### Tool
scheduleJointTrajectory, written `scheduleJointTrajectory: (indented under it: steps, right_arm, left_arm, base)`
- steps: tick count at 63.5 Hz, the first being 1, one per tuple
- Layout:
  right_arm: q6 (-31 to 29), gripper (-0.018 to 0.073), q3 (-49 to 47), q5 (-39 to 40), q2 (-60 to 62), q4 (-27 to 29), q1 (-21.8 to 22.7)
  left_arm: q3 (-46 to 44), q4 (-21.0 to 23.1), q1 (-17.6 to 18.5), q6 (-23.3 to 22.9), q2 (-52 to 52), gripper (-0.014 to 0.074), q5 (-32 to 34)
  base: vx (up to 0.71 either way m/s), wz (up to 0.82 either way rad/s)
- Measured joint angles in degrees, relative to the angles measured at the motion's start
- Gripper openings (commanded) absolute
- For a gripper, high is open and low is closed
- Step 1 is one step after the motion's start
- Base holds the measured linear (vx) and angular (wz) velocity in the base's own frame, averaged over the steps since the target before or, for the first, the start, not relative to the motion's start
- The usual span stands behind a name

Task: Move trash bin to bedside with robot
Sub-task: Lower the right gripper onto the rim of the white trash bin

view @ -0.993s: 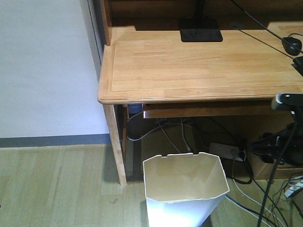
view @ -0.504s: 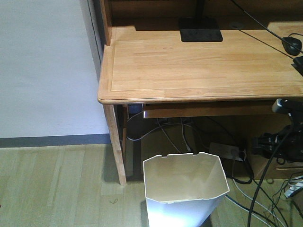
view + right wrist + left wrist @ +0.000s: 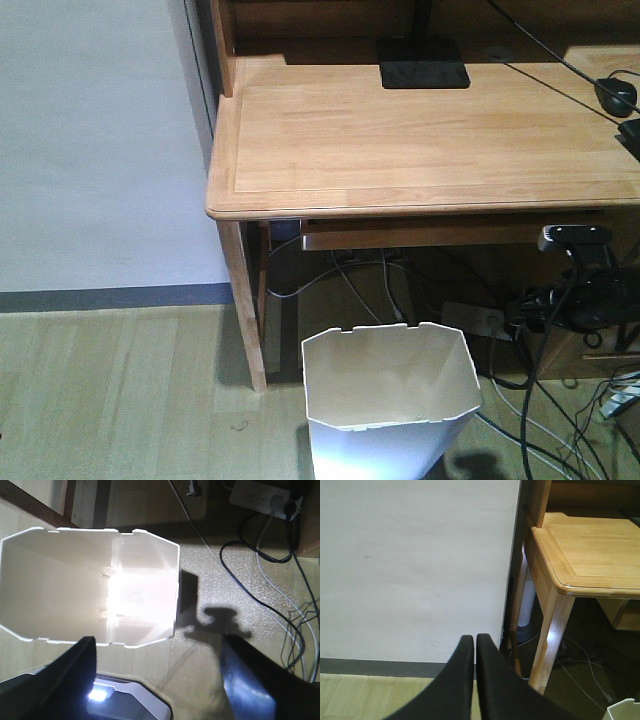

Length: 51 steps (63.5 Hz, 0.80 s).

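The white trash bin (image 3: 390, 395) stands on the floor in front of the desk, empty, with a cream inside (image 3: 90, 595). One corner of its rim shows in the left wrist view (image 3: 625, 711). The robot's black right arm (image 3: 575, 295) hangs to the right of the bin, under the desk edge. My right gripper (image 3: 157, 645) is open wide above the floor, beside the bin's right rim and apart from it. My left gripper (image 3: 474, 638) is shut on nothing and faces the white wall. The bedside is out of view.
A light wooden desk (image 3: 400, 140) stands behind the bin, its leg (image 3: 243, 300) at the left. A power strip (image 3: 480, 318) and loose cables (image 3: 540, 400) lie on the floor to the right. A monitor base (image 3: 425, 75) and a mouse (image 3: 617, 95) sit on the desk.
The right arm has swung left, towards the bin, and its shadow now falls on the floor by the bin's right side. The bin has not moved.
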State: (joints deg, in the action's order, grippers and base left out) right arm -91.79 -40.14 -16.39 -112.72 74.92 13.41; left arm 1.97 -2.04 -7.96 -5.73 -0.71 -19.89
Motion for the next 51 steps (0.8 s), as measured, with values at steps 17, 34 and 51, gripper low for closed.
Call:
scheduleJointTrajectory:
  steps: [17,34,51]
  right_arm:
    - [-3.22,0.0524,-8.93,-0.43,-14.86,2.41,0.00]
    - [-3.40,0.0523,-19.13,0.31,-28.86,2.22,-0.71]
    - [-3.40,0.0523,-28.35,1.16,-39.83,1.88,-2.75]
  left_arm:
    - [0.00,0.00,0.00,0.00,0.00,-0.0006,0.00]
    - [0.00,0.00,0.00,0.00,0.00,-0.0006,0.00]
    - [0.00,0.00,0.00,0.00,0.00,-0.0006,0.00]
  base:
    - [0.00,0.00]
    - [0.00,0.00]
    - [0.00,0.00]
